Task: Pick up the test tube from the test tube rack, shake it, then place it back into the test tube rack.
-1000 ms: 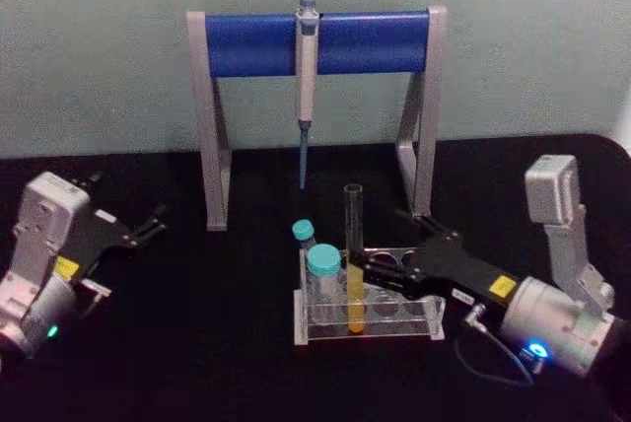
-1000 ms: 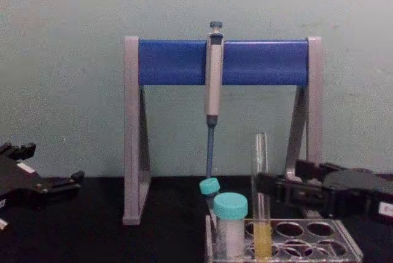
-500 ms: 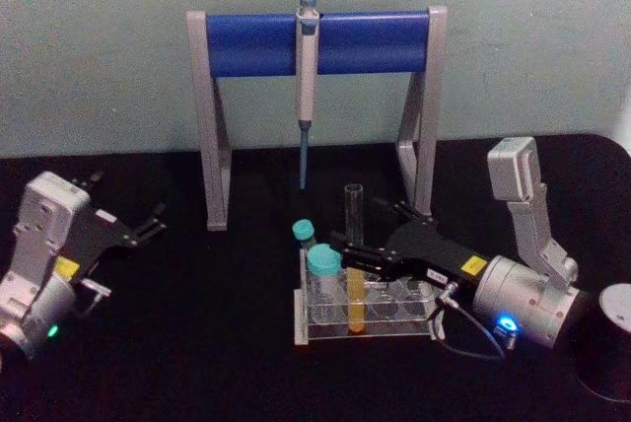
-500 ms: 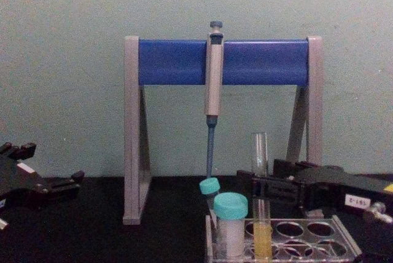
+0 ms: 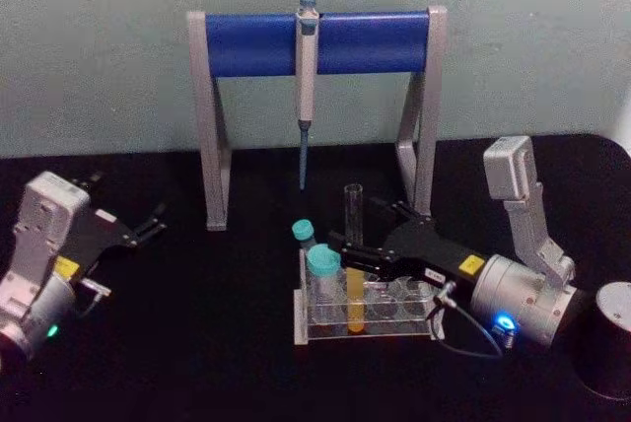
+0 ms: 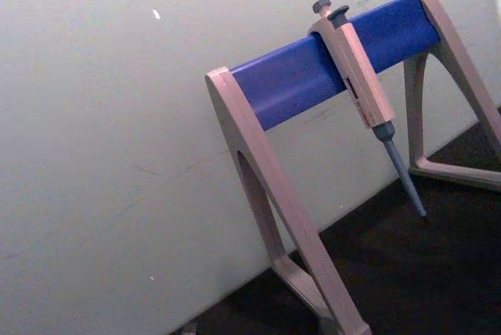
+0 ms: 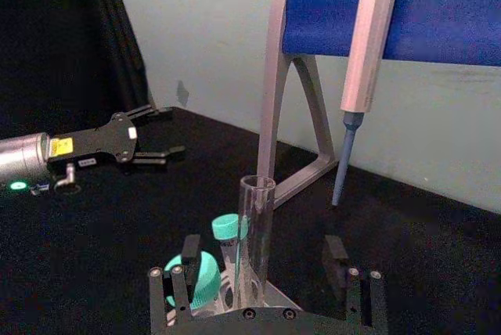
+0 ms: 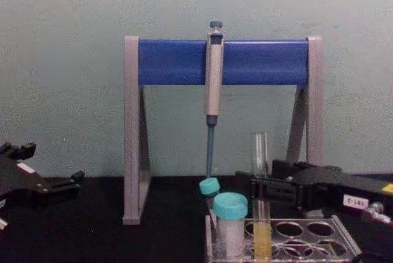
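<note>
The test tube (image 5: 353,215) is standing upright in the test tube rack (image 5: 399,328), its long axis vertical, mouth pointing up. The right gripper (image 7: 262,257) is straddling it, jaws spread, not touching. The left gripper (image 5: 155,223) is sitting far left, jaws apart.

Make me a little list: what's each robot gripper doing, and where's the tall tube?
Right gripper: open, one finger each side of the test tube
Test tube: upright in the test tube rack, yellow liquid at its bottom
Left gripper: open, empty, off to the left
Also in rack: two teal-capped tubes
</note>
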{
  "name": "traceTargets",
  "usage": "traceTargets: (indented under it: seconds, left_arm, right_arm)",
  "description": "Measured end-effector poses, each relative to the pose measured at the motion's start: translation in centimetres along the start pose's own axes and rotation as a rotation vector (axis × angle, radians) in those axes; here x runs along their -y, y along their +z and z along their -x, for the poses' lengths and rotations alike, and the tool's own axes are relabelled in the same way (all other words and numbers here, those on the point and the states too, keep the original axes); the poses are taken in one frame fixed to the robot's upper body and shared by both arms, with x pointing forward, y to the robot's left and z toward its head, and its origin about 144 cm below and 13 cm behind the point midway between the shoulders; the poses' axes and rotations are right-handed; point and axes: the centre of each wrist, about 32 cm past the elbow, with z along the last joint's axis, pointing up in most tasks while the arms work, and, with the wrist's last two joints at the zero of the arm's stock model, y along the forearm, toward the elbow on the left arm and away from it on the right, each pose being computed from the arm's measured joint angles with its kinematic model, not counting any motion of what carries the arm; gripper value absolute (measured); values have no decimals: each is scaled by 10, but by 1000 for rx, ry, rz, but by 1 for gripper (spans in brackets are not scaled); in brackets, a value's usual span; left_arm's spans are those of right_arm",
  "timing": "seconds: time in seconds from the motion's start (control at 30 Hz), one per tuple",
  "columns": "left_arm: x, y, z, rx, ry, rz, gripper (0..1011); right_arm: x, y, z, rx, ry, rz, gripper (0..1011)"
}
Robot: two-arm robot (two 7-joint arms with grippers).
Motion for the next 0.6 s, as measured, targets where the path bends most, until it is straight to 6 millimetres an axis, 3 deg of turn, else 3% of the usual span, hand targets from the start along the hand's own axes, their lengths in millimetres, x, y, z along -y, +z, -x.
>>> traceTargets:
  seconds: [0.2,0.6]
  left_arm:
    - [0,0,0,0,0,0,1001]
    - [0,0,0,0,0,0,1001]
  right_arm:
    - [0,0,0,0,-1,0,995]
    - [1,0,0,0,-2,-1,689]
